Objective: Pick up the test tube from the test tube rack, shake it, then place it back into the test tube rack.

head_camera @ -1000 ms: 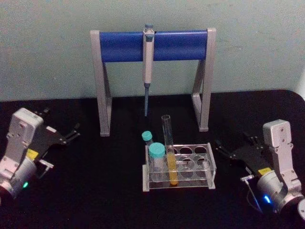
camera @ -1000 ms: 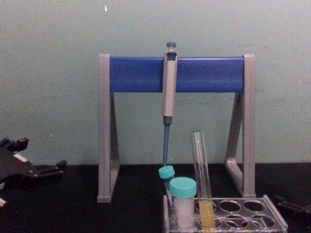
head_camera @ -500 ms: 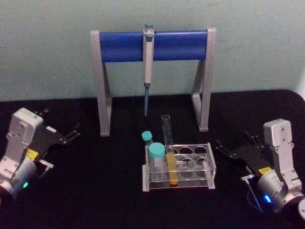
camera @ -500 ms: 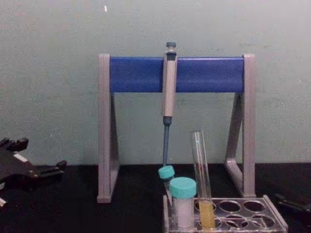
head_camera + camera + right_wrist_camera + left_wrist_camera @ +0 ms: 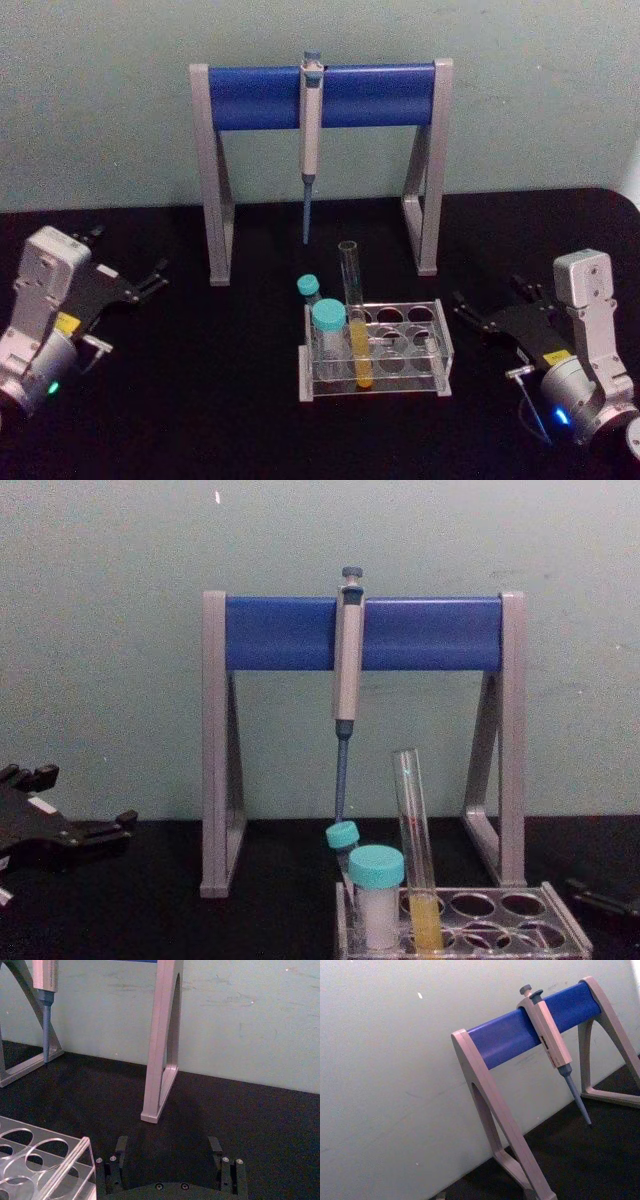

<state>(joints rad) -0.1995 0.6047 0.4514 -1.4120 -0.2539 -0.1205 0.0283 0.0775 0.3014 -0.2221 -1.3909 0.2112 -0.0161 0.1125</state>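
Yellow-orange liquid fills the bottom of the test tube (image 5: pixel 356 322), standing upright in a front hole of the test tube rack (image 5: pixel 440 345) beside two teal-capped vials (image 5: pixel 328 330). With its fingers spread wide, the right gripper (image 5: pixel 492 312) sits near the rack's right end, placed to reach in; the left gripper (image 5: pixel 140 282), fingers also apart, rests well off to the left

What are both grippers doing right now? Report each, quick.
Left gripper: open, holding nothing, parked at the table's left.
Right gripper: open, holding nothing, just right of the test tube rack; the test tube stands in the rack.
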